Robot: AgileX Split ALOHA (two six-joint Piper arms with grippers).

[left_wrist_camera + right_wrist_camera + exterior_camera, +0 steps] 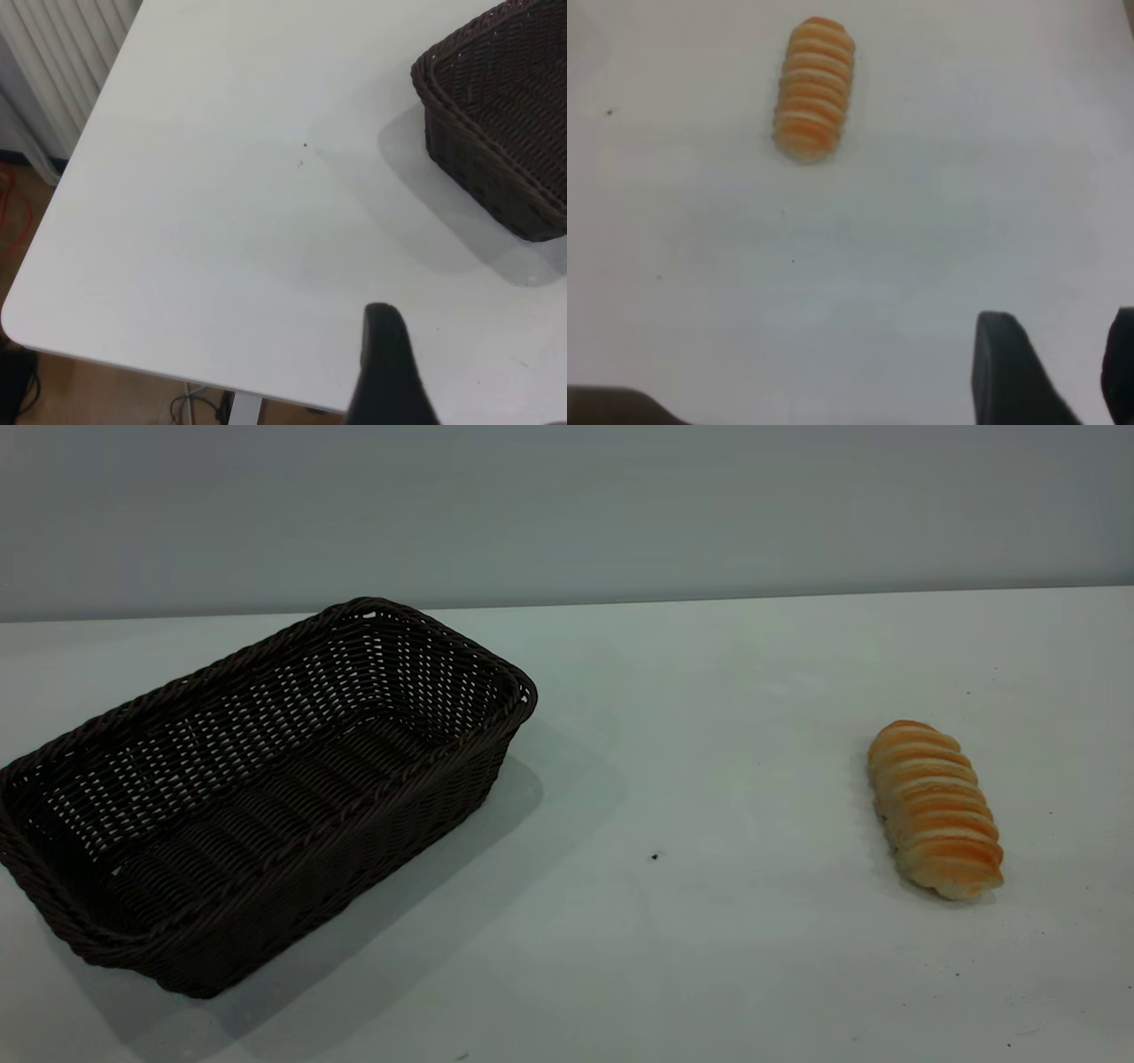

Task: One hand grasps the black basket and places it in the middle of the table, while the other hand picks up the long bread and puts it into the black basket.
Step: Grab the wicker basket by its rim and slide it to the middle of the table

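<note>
While both arms hang clear of the black basket [266, 797], approach its braided rim with the left gripper [390, 372]; its fingers are open. Clamp one rim edge squarely, then lift level. Right gripper [1063, 372]: fingers apart, short of the long bread [935, 808]. Bread: golden-orange, cream-ridged, lying flat on the surface [709, 921], well apart from the basket. Basket: dark woven wicker, empty.
</note>
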